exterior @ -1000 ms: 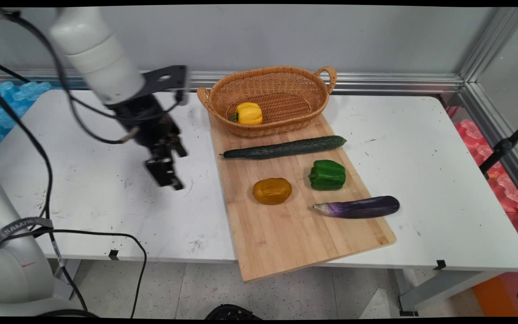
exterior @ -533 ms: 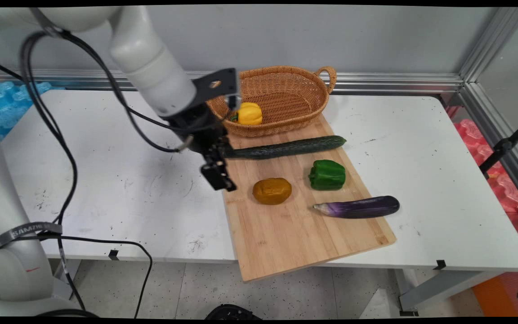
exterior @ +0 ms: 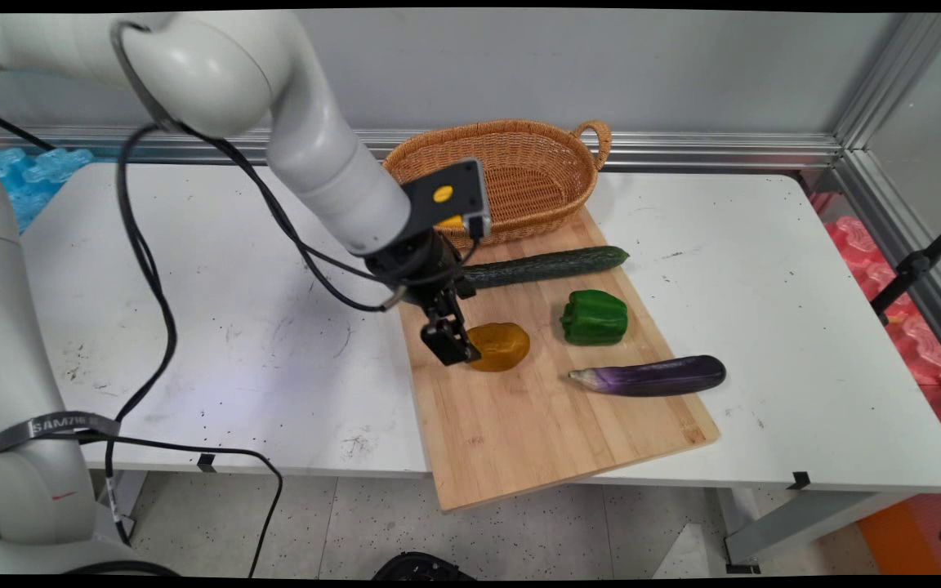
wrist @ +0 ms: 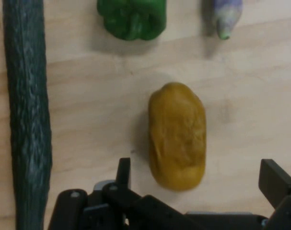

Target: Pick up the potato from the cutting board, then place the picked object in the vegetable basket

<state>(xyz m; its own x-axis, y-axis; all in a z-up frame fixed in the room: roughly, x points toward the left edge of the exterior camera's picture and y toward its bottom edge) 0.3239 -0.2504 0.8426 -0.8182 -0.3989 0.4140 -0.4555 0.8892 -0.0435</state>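
My jaws (wrist: 195,179) hang released over the potato's (wrist: 177,134) near end at frame centre, on the board (exterior: 519,425). Cucumber (wrist: 26,110) lies left, pepper (wrist: 132,18) and eggplant (wrist: 225,15) along the top edge.

One cucumber (exterior: 548,266), one potato (exterior: 501,346), one eggplant (exterior: 650,376) are counted. One green pepper (exterior: 594,317), one basket (exterior: 536,175), one board (exterior: 536,408) are seen.

A chunky white arm (exterior: 307,155) made of rounded tube links is seen, with black cables (exterior: 144,269) looped off it. A grey band lettered SAMZIE (exterior: 46,426) is wrapped low down. It's finished off by a black claw (exterior: 452,347) with blocky linkage.
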